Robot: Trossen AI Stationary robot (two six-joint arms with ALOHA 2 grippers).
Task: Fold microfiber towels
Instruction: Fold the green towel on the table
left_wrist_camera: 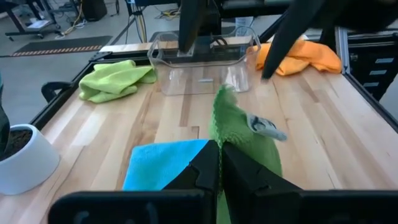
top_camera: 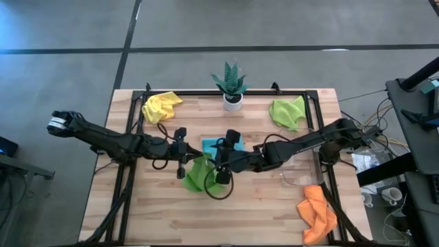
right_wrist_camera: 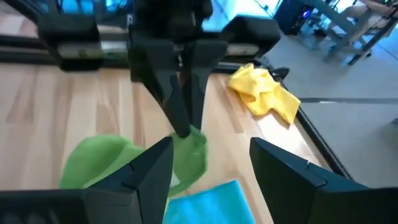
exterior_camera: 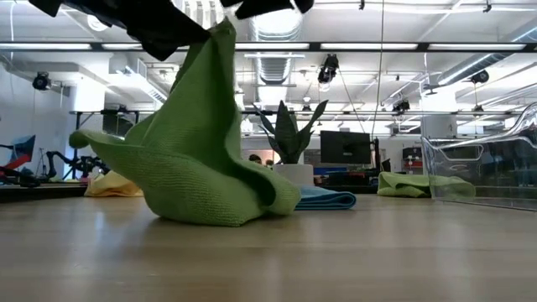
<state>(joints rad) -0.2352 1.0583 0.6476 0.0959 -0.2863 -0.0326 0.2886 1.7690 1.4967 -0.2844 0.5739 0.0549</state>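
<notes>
The lime green towel [exterior_camera: 201, 151] in the middle of the table is pulled up into a peak, so its long axis is nearly vertical, with the tip leaning a little toward 1 o'clock in the low view. The left gripper [top_camera: 182, 153] pinches this tip with its jaws closed on it. The right gripper [right_wrist_camera: 211, 155] is just beside it, jaws half open and holding nothing.

From above, the light blue towel [top_camera: 223, 145] lies flat at 12 o'clock of the green one. The yellow towel [top_camera: 161, 106] lies toward 10 o'clock, the second green towel [top_camera: 288, 112] toward 2 o'clock, the orange towel [top_camera: 317, 211] toward 4 o'clock.

The table [top_camera: 158, 213] is of pale wooden planks, and the room behind has ceiling lights and monitors.

The arms cover part of the blue towel, and the clear tray [left_wrist_camera: 202, 68] is hard to make out from above.
</notes>
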